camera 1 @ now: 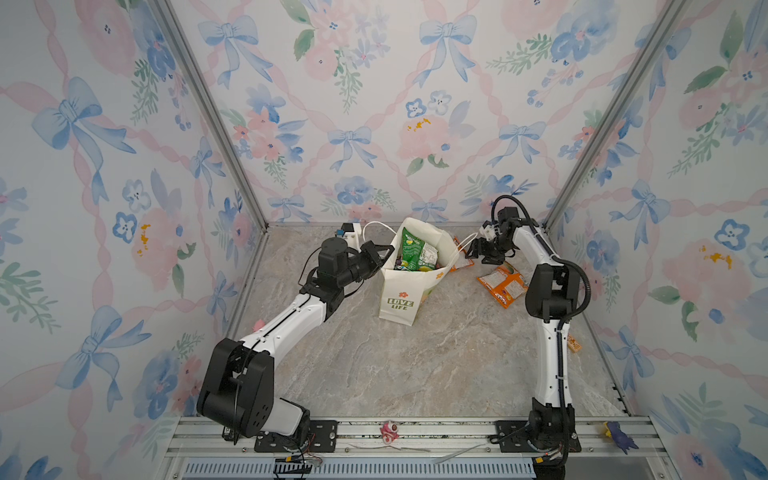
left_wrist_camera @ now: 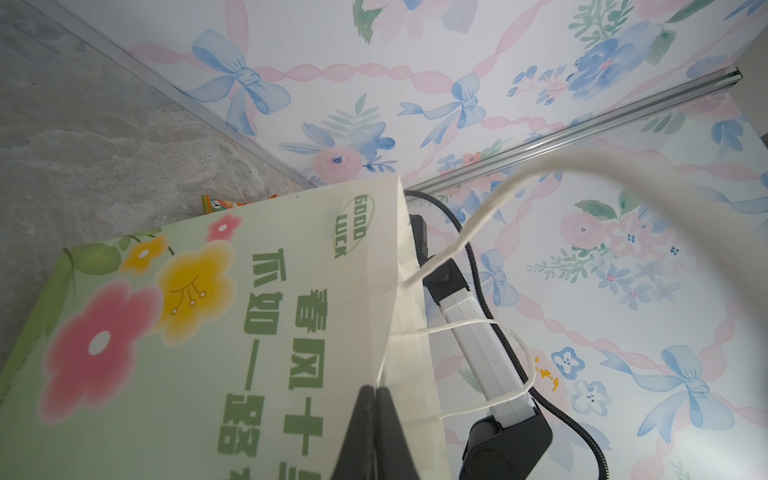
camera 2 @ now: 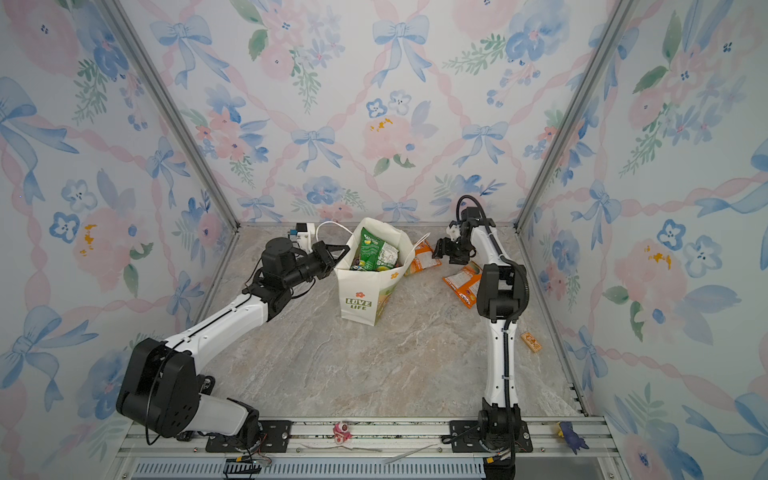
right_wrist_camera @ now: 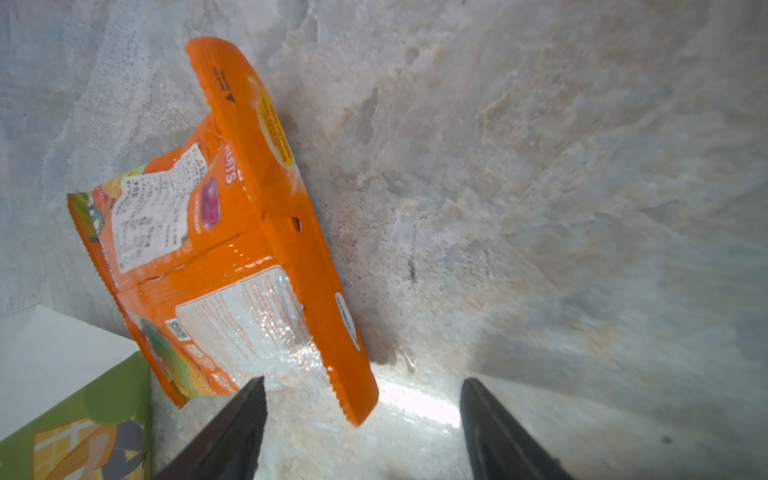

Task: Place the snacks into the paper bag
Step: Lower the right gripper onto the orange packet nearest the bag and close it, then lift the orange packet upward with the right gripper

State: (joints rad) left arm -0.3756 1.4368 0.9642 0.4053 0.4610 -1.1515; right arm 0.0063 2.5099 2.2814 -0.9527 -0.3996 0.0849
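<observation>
Bag point(camera 1: 400, 306) rim in left claw point(left_wrist_camera: 376, 392); right claw point(right_wrist_camera: 362, 380) wide

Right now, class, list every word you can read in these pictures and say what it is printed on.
"LOVE LIFE": paper bag, front.
"GOOD LUCK": the bag's flowered side, left wrist view.
"春风十" and "不如一路": same side, cut off.
orange packet and green packet: print too blurred to read.
</observation>
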